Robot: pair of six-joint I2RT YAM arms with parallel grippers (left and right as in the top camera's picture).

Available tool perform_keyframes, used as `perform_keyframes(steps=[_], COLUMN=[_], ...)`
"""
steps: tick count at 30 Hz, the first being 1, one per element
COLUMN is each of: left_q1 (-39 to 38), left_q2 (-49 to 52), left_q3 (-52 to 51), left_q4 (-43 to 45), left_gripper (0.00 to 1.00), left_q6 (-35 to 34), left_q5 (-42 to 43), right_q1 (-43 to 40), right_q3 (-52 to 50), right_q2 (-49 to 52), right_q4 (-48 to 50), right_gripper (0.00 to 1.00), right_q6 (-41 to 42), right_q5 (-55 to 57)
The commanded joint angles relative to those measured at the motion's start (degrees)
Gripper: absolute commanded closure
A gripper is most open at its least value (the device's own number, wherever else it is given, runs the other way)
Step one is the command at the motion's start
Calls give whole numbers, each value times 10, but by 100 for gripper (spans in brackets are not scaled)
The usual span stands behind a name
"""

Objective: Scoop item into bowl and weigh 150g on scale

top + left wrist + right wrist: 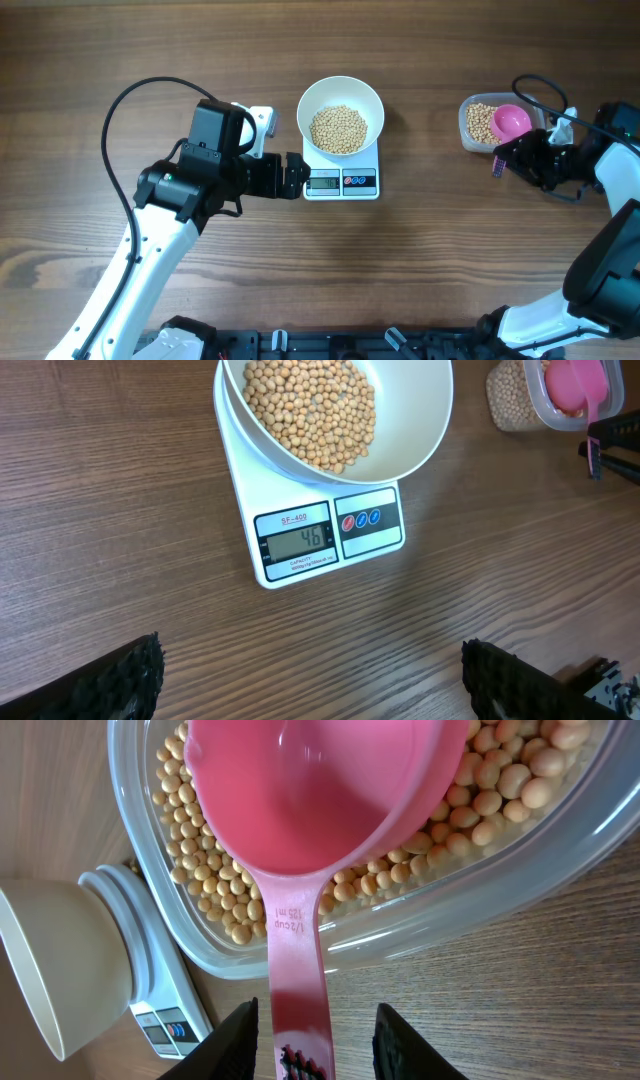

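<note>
Right gripper: jaws apart astride pink scoop handle, not clamped | left gripper: wide open, just beside scale | beans: in white bowl on scale, more in clear tub | display: 46

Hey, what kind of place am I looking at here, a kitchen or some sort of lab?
Probably a robot test bench rather than a kitchen: robot arms work over a wood-grain table, with a kitchen scale, a white bowl of beans and a clear tub holding a pink scoop.
</note>
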Motion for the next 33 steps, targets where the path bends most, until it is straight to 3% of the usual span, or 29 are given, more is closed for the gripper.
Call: perform_keyframes(steps=[1, 15, 21, 25, 33], left_q1=[-2, -2, -2, -2, -2], left_q2=[2, 2, 2, 2, 2], left_q3=[-4, -4, -4, -4, -4], left_q4=[2, 2, 2, 2, 2], left_gripper=[0, 0, 0, 0, 0], left_q6=[9, 9, 9, 9, 9], left_q5=[7, 7, 7, 7, 7], right_q1=[0, 0, 0, 0, 0], right_q3=[-6, -7, -9, -9, -31], right_q2=[10, 10, 10, 10, 10], right_q4=[3, -13, -13, -17, -9], right_gripper=[63, 66, 75, 68, 69], right_q6=[-1, -2, -2, -2, -1], right_q5=[-14, -28, -28, -28, -28])
